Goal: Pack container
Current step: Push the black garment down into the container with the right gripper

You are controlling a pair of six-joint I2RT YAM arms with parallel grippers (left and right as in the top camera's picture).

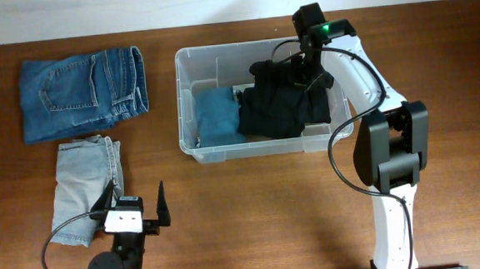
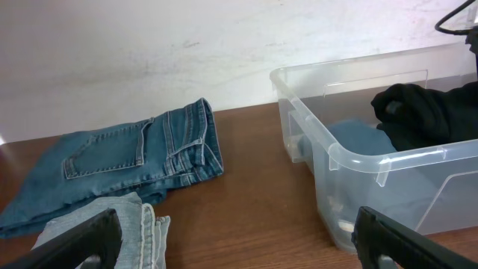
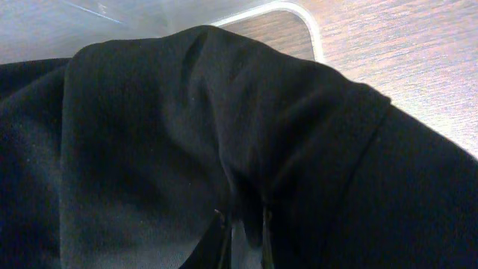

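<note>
- A wooden table (image 1: 254, 221) is carrying everything, its far edge meeting a pale wall (image 1: 132, 7).
- A pair of dark blue jeans (image 1: 83, 92) is lying folded flat at the table's far-left corner, back pocket facing up.
- A pair of pale grey-blue jeans (image 1: 85, 190) is lying folded along the left edge, just in front of the dark pair.
- A black garment (image 1: 284, 107) is sitting bunched inside the container (image 1: 182, 96), toward its right end.
- A folded teal-blue cloth (image 1: 216, 115) is lying just left of it, touching it.

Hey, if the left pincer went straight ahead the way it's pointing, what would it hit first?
That can't be told. The light jeans are right ahead of the left pincer's left finger and the darker jeans lie beyond, but its height above them is unclear.
</note>
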